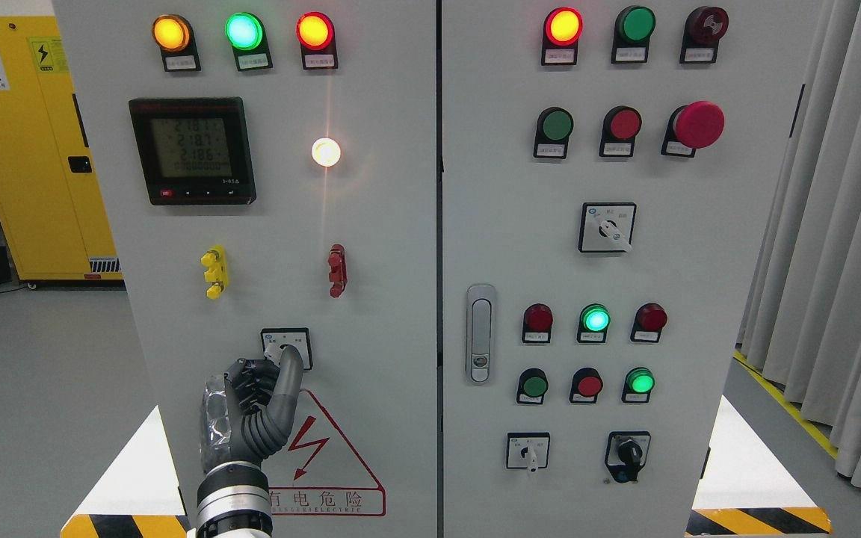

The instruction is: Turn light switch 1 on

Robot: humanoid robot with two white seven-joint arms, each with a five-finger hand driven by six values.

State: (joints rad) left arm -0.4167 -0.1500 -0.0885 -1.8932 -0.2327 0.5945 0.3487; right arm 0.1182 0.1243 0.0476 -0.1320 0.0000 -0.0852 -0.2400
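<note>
- Grey control cabinet [371,299] fills the head view, lamps lit above.
- Left hand [251,418] is raised against its panel; the fingers [290,373] are curled around the rotary switch's knob.
- Warning triangle [326,448] sits just right of the fingers.

Floor [42,373]: plain grey, smooth. Grey control cabinet [430,299] stands on it, two door panels, seam down the middle. Yellow/black hazard stripes [759,521] mark the floor at both lower corners of the cabinet, white patches just behind them. Yellow safety cabinet [42,149] stands on the floor at far left, behind the grey one. Grey curtain [841,261] hangs to the floor at right, beside a yellow floor line [782,407].
</note>
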